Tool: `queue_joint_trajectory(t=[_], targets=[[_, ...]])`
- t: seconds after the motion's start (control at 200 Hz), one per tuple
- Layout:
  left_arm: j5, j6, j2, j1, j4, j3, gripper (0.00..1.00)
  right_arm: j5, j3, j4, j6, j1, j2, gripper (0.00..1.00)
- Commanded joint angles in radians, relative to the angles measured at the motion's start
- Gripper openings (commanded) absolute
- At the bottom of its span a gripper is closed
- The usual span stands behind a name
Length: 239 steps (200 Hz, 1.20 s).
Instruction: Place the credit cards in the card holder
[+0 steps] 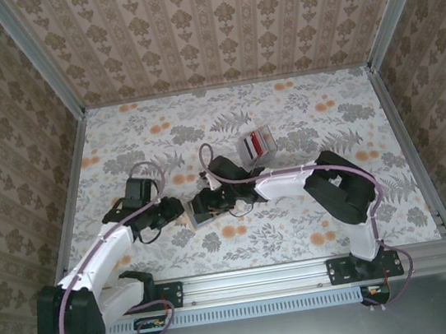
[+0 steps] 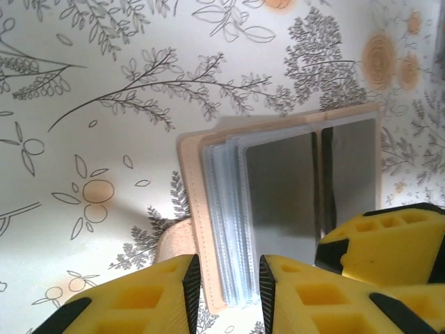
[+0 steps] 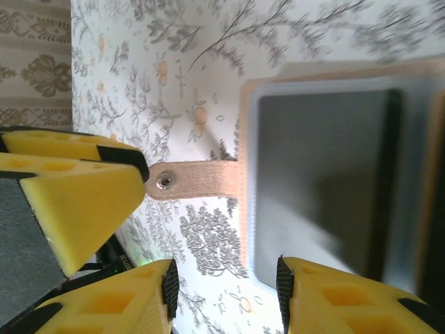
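The card holder [image 1: 202,206] lies open on the flowered table between my two grippers; its tan cover, clear sleeves and grey inside [image 2: 278,195] face up. My left gripper [image 2: 226,292] is open, and its jaws straddle the near edge of the sleeves and tan cover. My right gripper [image 3: 226,292] is part open, with one finger over the holder's grey inside [image 3: 320,174] and bare table between the pads. That finger [image 2: 379,243] also shows hovering above the holder. The holder's strap with its snap stud [image 3: 165,181] sticks out sideways. The credit cards [image 1: 257,142], red and white, lie apart behind the right arm.
Patterned walls with metal rails [image 1: 75,204] close the table on three sides. The left gripper's yellow finger [image 3: 69,202] sits close to the strap's stud. The right arm's elbow [image 1: 338,188] lies low over the table's right half.
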Motion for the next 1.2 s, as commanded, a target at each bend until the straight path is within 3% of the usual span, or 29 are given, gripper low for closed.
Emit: queue_joint_trajectory(t=[0.0, 0.13, 0.355, 1.19], targets=[[0.032, -0.024, 0.029, -0.008, 0.021, -0.001, 0.32, 0.114, -0.031, -0.154, -0.088, -0.050, -0.121, 0.44], [0.041, -0.016, 0.100, -0.043, 0.042, 0.018, 0.32, 0.178, -0.064, -0.249, -0.132, -0.091, -0.157, 0.45], [0.016, -0.006, 0.202, -0.109, 0.049, 0.062, 0.32, 0.155, -0.079, -0.208, -0.121, -0.093, -0.111, 0.45], [0.001, 0.003, 0.288, -0.115, 0.074, 0.046, 0.32, 0.120, -0.029, -0.200, -0.127, -0.077, -0.036, 0.45]])
